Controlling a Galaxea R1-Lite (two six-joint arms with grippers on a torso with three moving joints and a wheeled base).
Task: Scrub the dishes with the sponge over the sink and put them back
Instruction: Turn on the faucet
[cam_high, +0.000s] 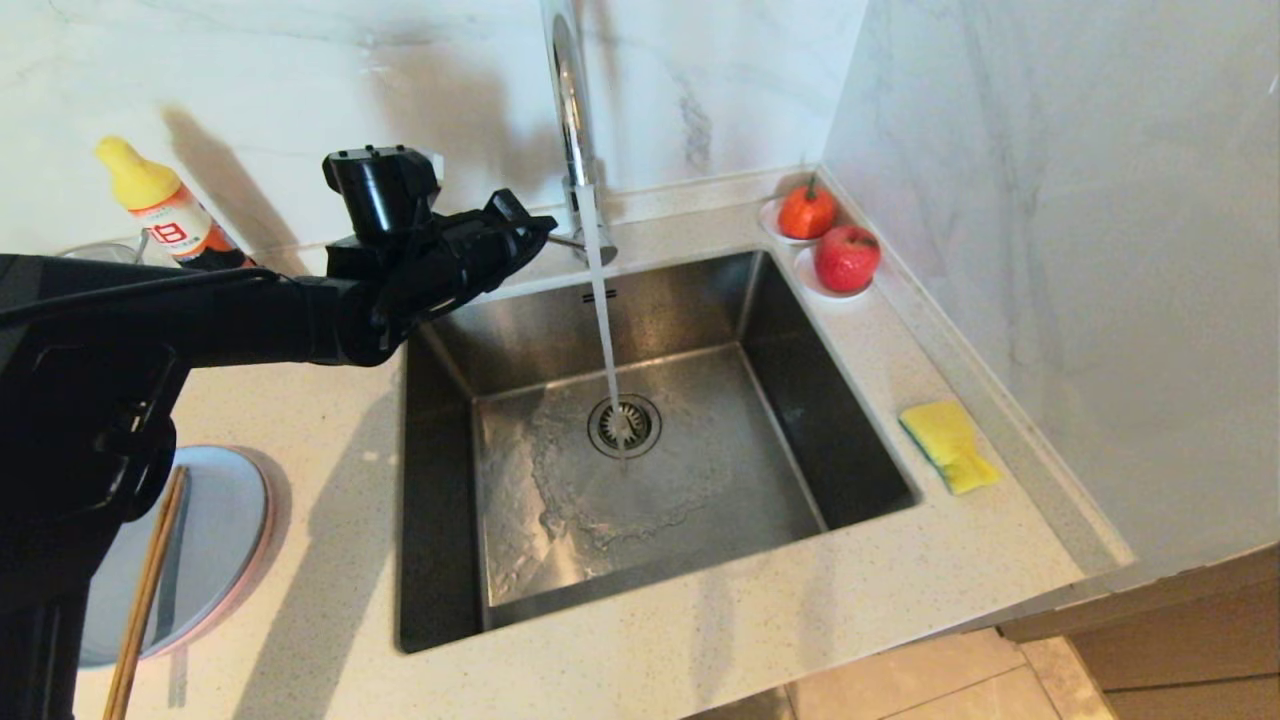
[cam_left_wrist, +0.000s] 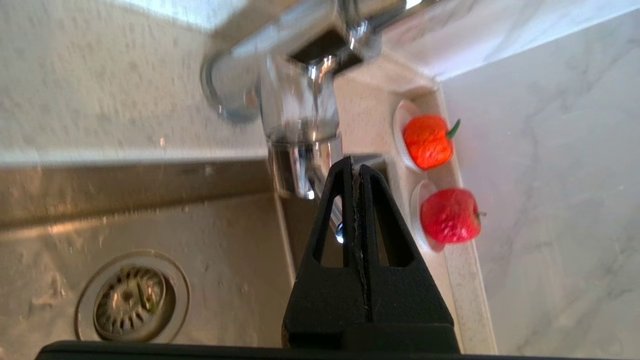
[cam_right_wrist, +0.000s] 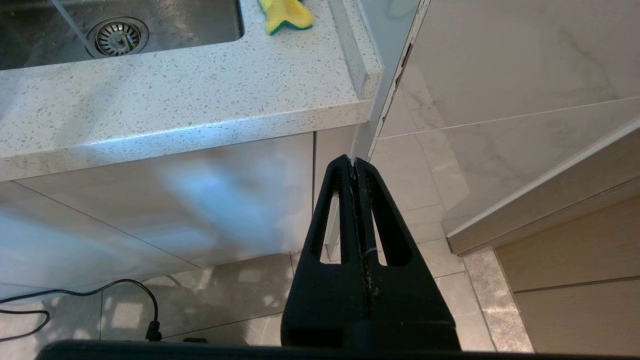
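Water runs from the chrome faucet (cam_high: 570, 110) into the steel sink (cam_high: 700, 300) and down to the drain strainer (cam_high: 624, 425). My left gripper (cam_high: 545, 225) is shut and empty, hovering at the sink's back left edge with its tips close beside the faucet base (cam_left_wrist: 300, 125). In its own wrist view the left gripper (cam_left_wrist: 356, 165) has both fingers pressed together. The yellow sponge (cam_high: 950, 445) lies on the counter right of the sink. A light blue plate (cam_high: 215, 540) rests on a pink plate (cam_high: 265, 555) at the counter's front left. My right gripper (cam_right_wrist: 353, 162) hangs shut just past the counter edge, above counter height.
Wooden chopsticks (cam_high: 150, 590) lie across the blue plate. A yellow-capped bottle (cam_high: 160, 205) and a glass bowl (cam_high: 100, 250) stand at the back left. An orange fruit (cam_high: 806, 210) and a red apple (cam_high: 846, 257) sit on saucers at the back right. A marble wall (cam_high: 1050, 250) bounds the right side.
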